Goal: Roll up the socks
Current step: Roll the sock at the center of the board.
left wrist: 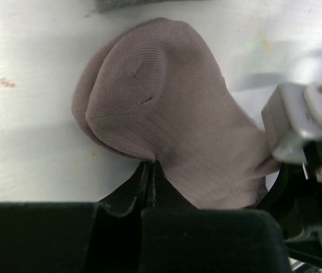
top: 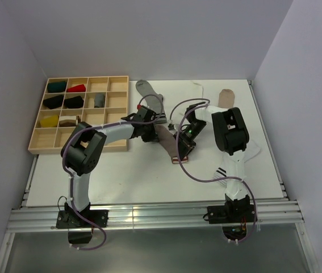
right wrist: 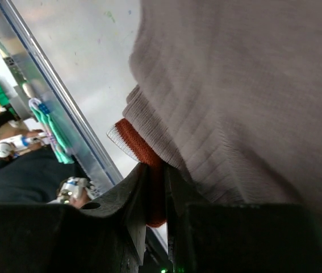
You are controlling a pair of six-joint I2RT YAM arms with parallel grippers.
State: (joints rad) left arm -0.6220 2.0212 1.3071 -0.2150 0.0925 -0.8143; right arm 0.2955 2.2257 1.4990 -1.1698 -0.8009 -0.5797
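**Both ends pinched before the roll**

The left jaws are shut tight on an edge of the taupe sock (left wrist: 166, 125) near its foot end; the right jaws nip its red-striped cuff (right wrist: 141, 148). Held so, it lies mid-worktop (top: 121, 176) between the arms, probably stretched flat for rolling.

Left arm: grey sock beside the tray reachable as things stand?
Likely not yet: the left gripper is shut on the taupe sock. The grey sock lies just beyond it, nothing between, so reach looks fine once it lets go.
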